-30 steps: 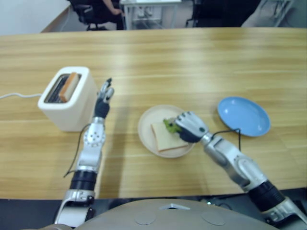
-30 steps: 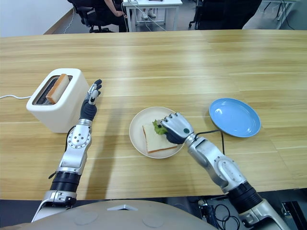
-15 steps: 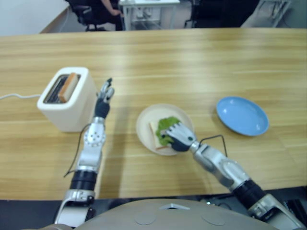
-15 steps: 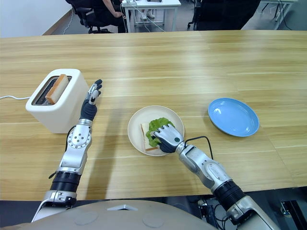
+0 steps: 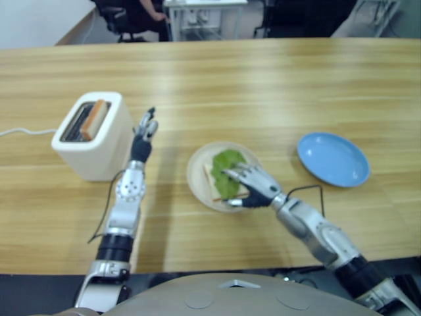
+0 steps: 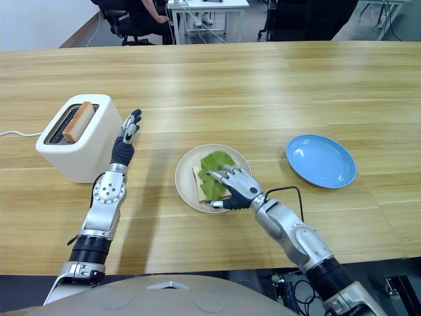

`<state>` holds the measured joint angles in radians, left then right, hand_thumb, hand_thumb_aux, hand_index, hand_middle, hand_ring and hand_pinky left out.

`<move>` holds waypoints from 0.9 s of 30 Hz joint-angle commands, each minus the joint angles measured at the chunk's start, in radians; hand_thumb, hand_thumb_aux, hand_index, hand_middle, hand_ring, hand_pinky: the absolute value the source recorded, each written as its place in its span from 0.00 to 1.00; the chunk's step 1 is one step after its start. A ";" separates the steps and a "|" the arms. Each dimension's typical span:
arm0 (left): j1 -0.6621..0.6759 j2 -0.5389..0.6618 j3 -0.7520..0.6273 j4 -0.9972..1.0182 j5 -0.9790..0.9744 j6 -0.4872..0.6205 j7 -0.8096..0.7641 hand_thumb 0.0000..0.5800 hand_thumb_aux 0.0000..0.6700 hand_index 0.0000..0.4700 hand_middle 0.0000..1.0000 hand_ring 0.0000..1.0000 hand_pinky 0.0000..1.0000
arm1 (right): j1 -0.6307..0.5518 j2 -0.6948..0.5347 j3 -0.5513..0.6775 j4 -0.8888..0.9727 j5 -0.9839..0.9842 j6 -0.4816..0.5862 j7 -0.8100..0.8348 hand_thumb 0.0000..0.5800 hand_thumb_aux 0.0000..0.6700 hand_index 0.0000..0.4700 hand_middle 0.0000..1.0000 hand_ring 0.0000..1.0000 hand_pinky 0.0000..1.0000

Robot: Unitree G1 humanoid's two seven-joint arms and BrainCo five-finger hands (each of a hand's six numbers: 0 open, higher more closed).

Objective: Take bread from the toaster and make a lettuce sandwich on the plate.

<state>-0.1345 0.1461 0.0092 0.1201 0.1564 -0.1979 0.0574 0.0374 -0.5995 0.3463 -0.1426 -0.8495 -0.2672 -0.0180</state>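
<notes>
1. The count: one toaster [image 6: 72, 139] with one bread slice [image 6: 77, 121] upright in its slot. Two plates, cream plate [image 6: 181, 178] and blue plate [image 6: 320, 161].
2. One plated slice [image 6: 197, 185] lies under one lettuce leaf [image 6: 214, 172].
3. Left hand [image 6: 125, 141] stands beside the toaster, fingers straight and empty. Right hand [image 6: 233, 187] is splayed wide over the cream plate's near side, gripping nothing.
4. Leaf and hand hide most of the plated slice, and fingertip contact is unclear.
5. Long wooden table [image 6: 263, 92], with an office chair [image 6: 122, 16] and a white desk [image 6: 207, 10] behind.

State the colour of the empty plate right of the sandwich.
The empty plate is light blue, plain, no pattern; the right eye view shows it best.
</notes>
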 commanded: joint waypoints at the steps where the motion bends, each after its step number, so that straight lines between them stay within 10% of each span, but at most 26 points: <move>1: 0.000 0.006 0.001 0.007 0.009 0.012 0.000 0.00 0.00 0.00 0.00 0.00 0.00 | 0.016 -0.030 -0.087 -0.101 0.058 0.023 0.066 0.32 0.18 0.17 0.00 0.00 0.00; 11: -0.004 0.016 0.006 -0.009 0.009 0.016 -0.006 0.00 0.00 0.00 0.00 0.00 0.00 | 0.127 -0.095 -0.433 -0.379 0.300 0.104 0.228 0.02 0.01 0.01 0.00 0.00 0.00; 16: 0.009 0.068 0.017 -0.282 0.037 0.072 -0.051 0.00 0.00 0.00 0.00 0.00 0.00 | 0.091 -0.063 -0.560 -0.356 0.432 0.137 0.237 0.09 0.05 0.05 0.00 0.00 0.00; 21: -0.043 0.298 0.137 -0.636 0.307 0.189 -0.126 0.00 0.00 0.00 0.00 0.00 0.00 | 0.106 0.040 -0.574 -0.296 0.549 0.159 0.229 0.00 0.00 0.00 0.00 0.00 0.00; 27: -0.036 0.559 0.172 -0.471 0.698 0.394 -0.212 0.00 0.00 0.00 0.00 0.00 0.00 | 0.131 0.125 -0.547 -0.264 0.546 0.157 0.204 0.00 0.00 0.00 0.00 0.00 0.00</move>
<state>-0.1909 0.6914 0.1964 -0.4592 0.7755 0.1223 -0.1160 0.1589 -0.4835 -0.2141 -0.4223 -0.3042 -0.1160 0.1906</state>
